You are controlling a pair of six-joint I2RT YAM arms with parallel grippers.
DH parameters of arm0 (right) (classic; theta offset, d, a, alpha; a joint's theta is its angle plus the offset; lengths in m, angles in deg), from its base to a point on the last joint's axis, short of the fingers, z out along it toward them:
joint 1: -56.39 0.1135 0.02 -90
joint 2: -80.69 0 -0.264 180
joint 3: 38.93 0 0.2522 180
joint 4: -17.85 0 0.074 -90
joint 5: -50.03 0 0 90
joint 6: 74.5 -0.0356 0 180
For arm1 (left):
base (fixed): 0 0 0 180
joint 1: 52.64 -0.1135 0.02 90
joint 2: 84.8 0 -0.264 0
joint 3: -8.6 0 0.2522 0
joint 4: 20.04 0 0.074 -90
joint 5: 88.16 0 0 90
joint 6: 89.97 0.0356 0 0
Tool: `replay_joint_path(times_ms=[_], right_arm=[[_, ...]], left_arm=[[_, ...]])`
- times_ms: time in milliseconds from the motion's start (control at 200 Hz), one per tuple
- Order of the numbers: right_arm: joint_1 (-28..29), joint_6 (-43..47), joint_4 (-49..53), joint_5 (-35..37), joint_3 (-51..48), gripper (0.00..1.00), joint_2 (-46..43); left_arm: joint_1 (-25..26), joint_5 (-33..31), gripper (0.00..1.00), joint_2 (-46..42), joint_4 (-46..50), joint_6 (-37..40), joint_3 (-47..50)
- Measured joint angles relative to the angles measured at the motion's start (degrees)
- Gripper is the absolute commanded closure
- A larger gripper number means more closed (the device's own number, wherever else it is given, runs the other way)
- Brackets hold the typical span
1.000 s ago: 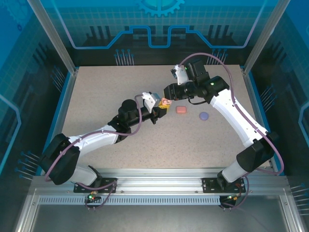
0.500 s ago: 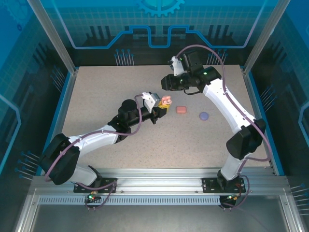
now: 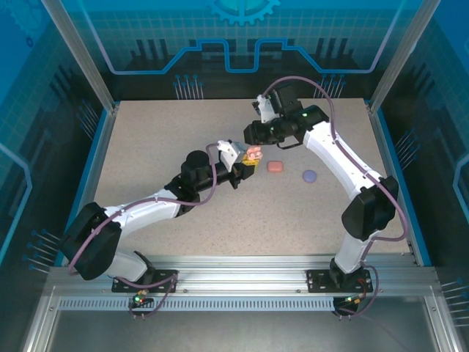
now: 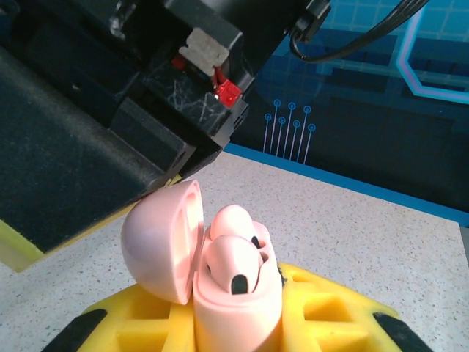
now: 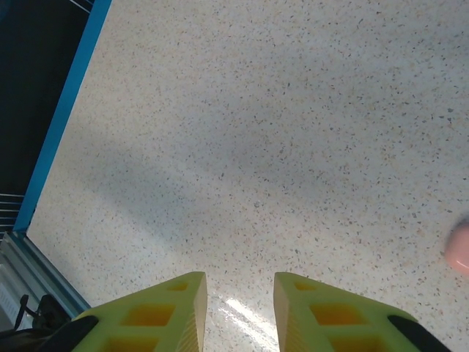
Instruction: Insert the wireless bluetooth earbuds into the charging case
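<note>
Left fingers [image 4: 322,315] are clamped on the open pink case [image 4: 238,308] near the counter's [image 3: 146,147] centre, two pale earbuds [image 4: 233,257] seated inside. Right fingers [image 5: 161,312], apart and empty, hover at its 12 o'clock.
</note>
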Motion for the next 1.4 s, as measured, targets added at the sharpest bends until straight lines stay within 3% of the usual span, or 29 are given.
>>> replay_joint_path(times_ms=[330,435,565,750,1055,1396], right_arm=[[2.56,-0.09,-0.22,-0.15,-4.81,0.70,-7.58],[2.58,-1.05,-0.20,1.09,-5.42,0.61,-8.83],[0.81,-3.98,-1.33,3.54,-6.05,0.36,-10.03],[-6.32,-7.58,-4.85,6.99,-10.45,0.24,-13.81],[-11.85,-10.45,-9.01,8.68,-29.53,0.19,-22.08],[-15.26,-10.86,-9.88,9.03,-40.13,0.18,-30.88]], left_arm=[[-0.02,-1.53,1.00,0.13,0.57,-0.02,-0.39],[-0.02,-1.81,1.00,0.20,0.57,-0.15,-0.42],[-0.02,-2.27,1.00,0.39,0.57,-0.74,-0.39],[-0.09,-4.31,1.00,0.92,0.50,-3.80,0.42],[-0.83,-9.16,1.00,8.17,3.37,-13.25,3.02],[-8.26,-7.93,1.00,18.36,13.46,-28.55,-2.97]])
